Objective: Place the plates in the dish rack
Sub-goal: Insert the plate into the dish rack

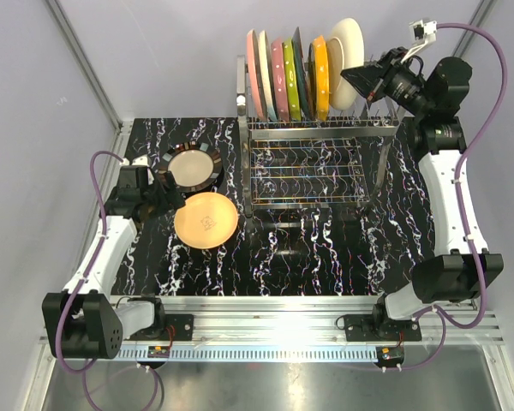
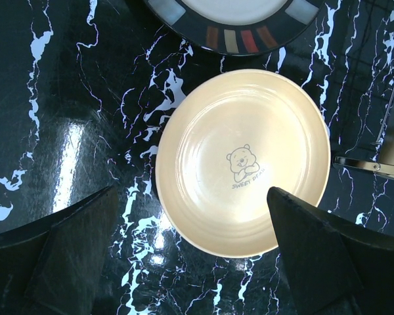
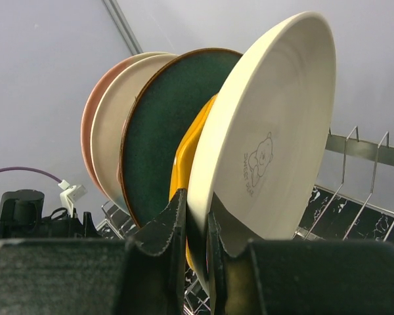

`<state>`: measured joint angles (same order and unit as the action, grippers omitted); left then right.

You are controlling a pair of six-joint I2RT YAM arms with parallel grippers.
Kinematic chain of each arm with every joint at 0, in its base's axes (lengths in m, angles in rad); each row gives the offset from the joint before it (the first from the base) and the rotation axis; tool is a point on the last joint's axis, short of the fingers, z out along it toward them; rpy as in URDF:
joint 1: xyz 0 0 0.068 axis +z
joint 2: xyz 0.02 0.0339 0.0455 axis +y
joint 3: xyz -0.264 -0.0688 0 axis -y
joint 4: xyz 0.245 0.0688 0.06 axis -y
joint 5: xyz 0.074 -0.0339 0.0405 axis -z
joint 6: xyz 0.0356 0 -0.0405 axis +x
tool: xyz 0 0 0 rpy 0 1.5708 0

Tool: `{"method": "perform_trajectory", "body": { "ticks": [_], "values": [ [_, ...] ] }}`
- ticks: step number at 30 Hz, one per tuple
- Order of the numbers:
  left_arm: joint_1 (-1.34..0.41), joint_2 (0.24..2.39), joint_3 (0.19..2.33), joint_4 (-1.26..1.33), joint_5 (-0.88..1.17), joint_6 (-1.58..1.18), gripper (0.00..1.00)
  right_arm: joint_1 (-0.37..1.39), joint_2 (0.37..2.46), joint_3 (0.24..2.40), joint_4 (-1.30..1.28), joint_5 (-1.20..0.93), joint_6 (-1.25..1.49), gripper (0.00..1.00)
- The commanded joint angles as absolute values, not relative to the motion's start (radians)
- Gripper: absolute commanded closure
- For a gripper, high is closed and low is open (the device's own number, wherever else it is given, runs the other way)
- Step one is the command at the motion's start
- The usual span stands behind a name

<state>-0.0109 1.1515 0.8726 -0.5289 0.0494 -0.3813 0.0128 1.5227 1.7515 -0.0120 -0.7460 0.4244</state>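
Observation:
The dish rack holds several upright plates: pink, cream, dotted pink, dotted green, teal and orange. My right gripper is shut on the rim of a cream bear plate, held upright at the rack's right end beside the orange plate; it also shows in the right wrist view. An orange-cream bear plate and a black-rimmed plate lie flat on the table. My left gripper is open above the left edge of the bear plate.
The rack's lower tier is bare wire. Free tines stand right of the held plate. A rack foot lies to the right of the flat plate. The table's left edge is close to the left arm.

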Motion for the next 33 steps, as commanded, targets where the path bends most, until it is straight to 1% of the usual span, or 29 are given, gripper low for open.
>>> {"method": "perform_trajectory", "body": {
  "ticks": [1, 6, 9, 12, 17, 18, 20, 22, 25, 33],
  "values": [
    [-0.006, 1.16, 0.887, -0.497, 0.077, -0.365, 0.01, 0.014, 1.516, 1.741, 0.067, -0.765, 0.44, 0.97],
    [-0.006, 1.158, 0.885, -0.497, 0.077, -0.365, 0.01, 0.018, 1.5, 1.661, 0.087, -0.761, 0.436, 0.98],
    [-0.006, 1.158, 0.885, -0.497, 0.081, -0.367, 0.01, 0.035, 1.496, 1.643, 0.054, -0.736, 0.397, 0.97],
    [-0.006, 1.157, 0.885, -0.495, 0.083, -0.367, 0.01, 0.054, 1.496, 1.644, 0.016, -0.712, 0.354, 0.94],
    [-0.006, 1.155, 0.884, -0.495, 0.086, -0.367, 0.01, 0.074, 1.497, 1.652, -0.034, -0.687, 0.311, 0.81],
    [-0.006, 1.157, 0.884, -0.494, 0.087, -0.367, 0.01, 0.075, 1.497, 1.654, -0.037, -0.689, 0.311, 0.77],
    [-0.006, 1.157, 0.882, -0.495, 0.089, -0.368, 0.01, 0.077, 1.499, 1.66, -0.047, -0.69, 0.307, 0.75],
    [-0.006, 1.155, 0.882, -0.495, 0.09, -0.368, 0.01, 0.08, 1.499, 1.67, -0.054, -0.692, 0.304, 0.67],
    [-0.006, 1.154, 0.881, -0.495, 0.09, -0.37, 0.01, 0.081, 1.496, 1.68, -0.066, -0.695, 0.298, 0.61],
    [-0.006, 1.149, 0.877, -0.494, 0.094, -0.37, 0.01, 0.081, 1.476, 1.715, -0.092, -0.695, 0.288, 0.54]
  ]
}}
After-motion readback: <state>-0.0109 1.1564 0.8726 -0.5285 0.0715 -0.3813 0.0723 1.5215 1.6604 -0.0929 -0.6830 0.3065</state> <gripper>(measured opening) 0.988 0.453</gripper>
